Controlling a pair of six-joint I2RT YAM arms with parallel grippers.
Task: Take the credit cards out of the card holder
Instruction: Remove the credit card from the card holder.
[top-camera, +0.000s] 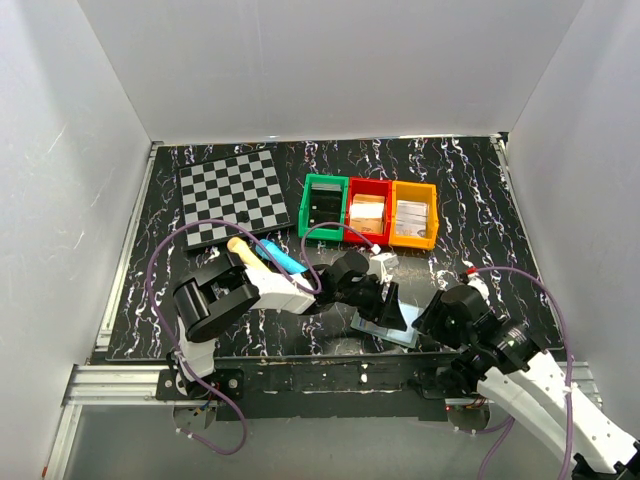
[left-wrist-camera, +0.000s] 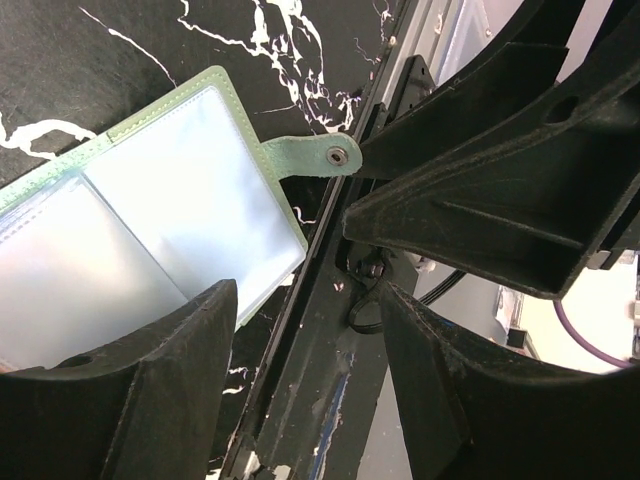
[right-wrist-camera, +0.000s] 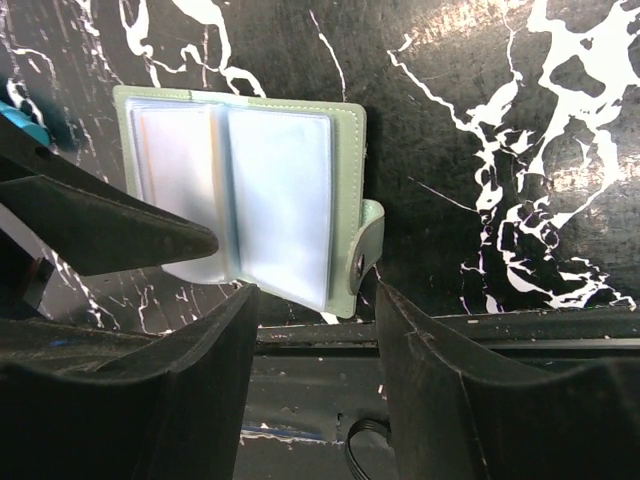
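Card holder (right-wrist-camera: 270, 190): flat, glossy, stitched rectangle

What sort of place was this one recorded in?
Most likely a lab robot test cell, not a home or shop: plain white panels box in a black marbled tabletop, with staged props, a checkered board and three coloured bins.

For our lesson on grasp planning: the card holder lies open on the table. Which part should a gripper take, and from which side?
Probably the snap tab, approached from the side it juts toward, with the jaws across it. The card holder lies flat with its panels up, which leaves little to pinch. The tab sticks out past its edge and seems to curl slightly upward.
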